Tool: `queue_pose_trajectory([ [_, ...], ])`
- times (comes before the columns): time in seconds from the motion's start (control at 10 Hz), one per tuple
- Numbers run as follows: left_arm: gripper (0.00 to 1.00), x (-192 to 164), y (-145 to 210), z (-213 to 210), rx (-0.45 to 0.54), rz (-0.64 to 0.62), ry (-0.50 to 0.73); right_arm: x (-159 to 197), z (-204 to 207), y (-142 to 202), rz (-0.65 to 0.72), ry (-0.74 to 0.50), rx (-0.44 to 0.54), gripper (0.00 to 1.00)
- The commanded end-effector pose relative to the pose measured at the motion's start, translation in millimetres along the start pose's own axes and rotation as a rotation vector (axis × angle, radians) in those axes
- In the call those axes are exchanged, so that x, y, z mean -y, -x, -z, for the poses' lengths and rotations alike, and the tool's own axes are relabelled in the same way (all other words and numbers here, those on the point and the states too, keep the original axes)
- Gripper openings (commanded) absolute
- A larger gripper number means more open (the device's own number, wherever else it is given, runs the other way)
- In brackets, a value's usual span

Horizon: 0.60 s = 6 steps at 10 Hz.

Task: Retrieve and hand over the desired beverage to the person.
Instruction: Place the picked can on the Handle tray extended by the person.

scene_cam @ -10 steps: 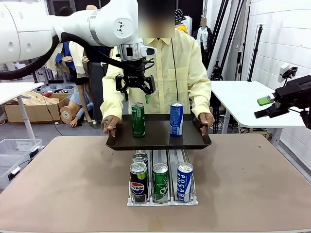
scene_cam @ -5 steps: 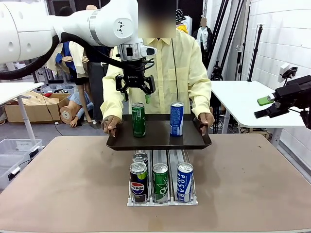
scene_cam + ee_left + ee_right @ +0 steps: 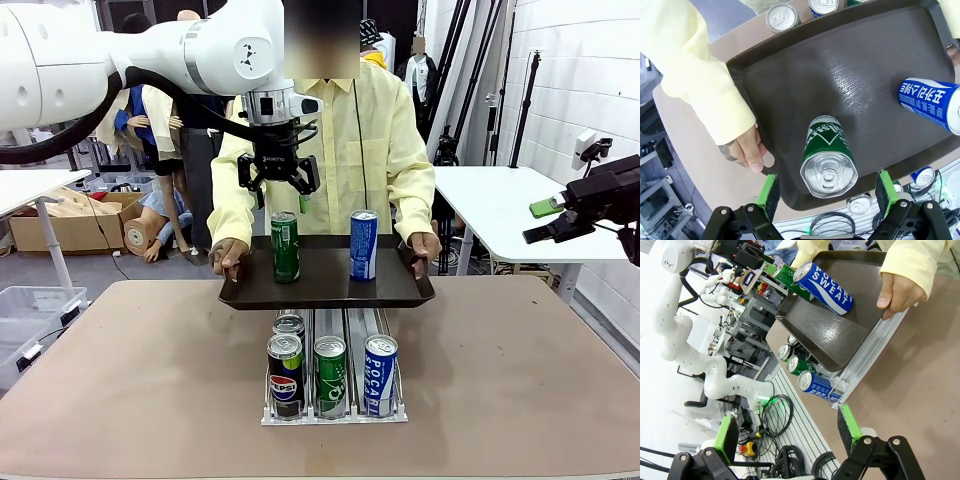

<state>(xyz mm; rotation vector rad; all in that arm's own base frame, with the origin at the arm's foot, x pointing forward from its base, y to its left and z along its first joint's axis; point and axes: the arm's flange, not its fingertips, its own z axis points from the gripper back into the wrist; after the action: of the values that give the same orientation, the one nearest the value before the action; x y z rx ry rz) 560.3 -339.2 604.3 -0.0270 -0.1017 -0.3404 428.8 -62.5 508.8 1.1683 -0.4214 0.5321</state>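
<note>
Green can (image 3: 285,246) on tray (image 3: 326,291) (person-held) | brown table (image 3: 120,380) | both jaws apart

blue can (image 3: 932,104) cut by frame edge; rear rack cans (image 3: 289,324) hidden behind tray (image 3: 326,291)

The person (image 3: 345,140), in a loose pale-yellow shirt, stands at the far side of the desk (image 3: 120,380), holding a dark tray (image 3: 325,290) level by both ends. On it stand a green can (image 3: 285,246) and a blue can (image 3: 363,244), apart.
</note>
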Motion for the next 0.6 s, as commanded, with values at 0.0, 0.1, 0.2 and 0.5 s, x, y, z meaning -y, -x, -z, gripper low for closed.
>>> queue_pose_trajectory([
  [0.0,1.00,-14.1,8.9,-16.2,0.026,-0.033,0.074,-0.5,0.4,-1.1,-0.002,0.000,0.006,1.00],
  [0.1,1.00,-35.1,20.4,-36.9,0.069,-0.075,0.177,-0.5,0.4,-1.1,-0.002,0.000,0.006,1.00],
  [0.2,1.00,-56.5,29.4,-51.5,0.098,-0.105,0.241,-0.5,0.4,-1.1,-0.002,0.000,0.006,1.00],
  [0.5,1.00,-126.1,64.3,-65.1,0.150,-0.175,0.443,-0.5,0.4,-1.1,-0.002,0.000,0.006,1.00],
])
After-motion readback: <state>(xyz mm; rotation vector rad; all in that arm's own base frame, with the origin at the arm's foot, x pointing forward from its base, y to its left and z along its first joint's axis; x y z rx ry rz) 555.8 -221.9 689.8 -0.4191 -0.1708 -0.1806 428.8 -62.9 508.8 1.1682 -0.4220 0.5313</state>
